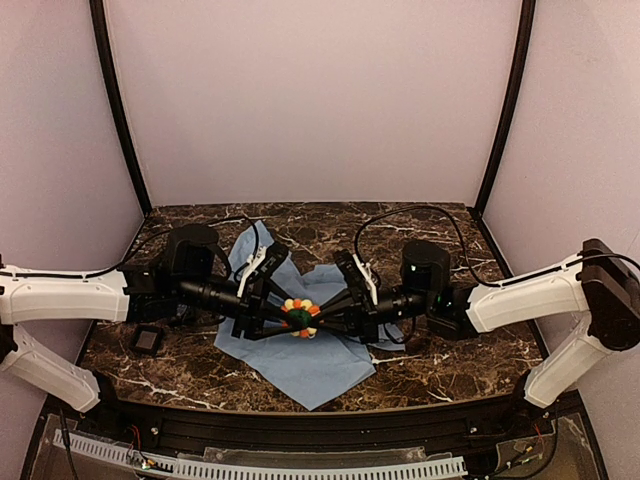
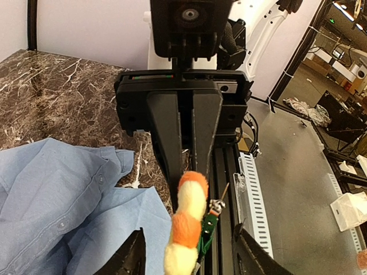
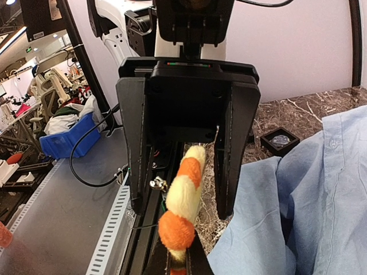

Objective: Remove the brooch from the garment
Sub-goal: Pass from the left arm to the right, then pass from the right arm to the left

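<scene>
Two pincers above middle of light blue fabric shirt (image 1: 300,375) | right pincer (image 2: 190,172) clamps orange-yellow flower brooch (image 2: 186,223) there | left pincer (image 3: 183,209) spread, flanking it | risk: I pull askew, brooch snags shirt, grip slips.

Fuzzy, matt plush on the brooch (image 1: 300,317). The garment (image 1: 300,370) is thin smooth cloth; the table (image 1: 440,365) glossy veined stone.

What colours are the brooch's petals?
Orange and pale yellow petals around a dark green centre; the brooch shows face-on in the top external view.
</scene>
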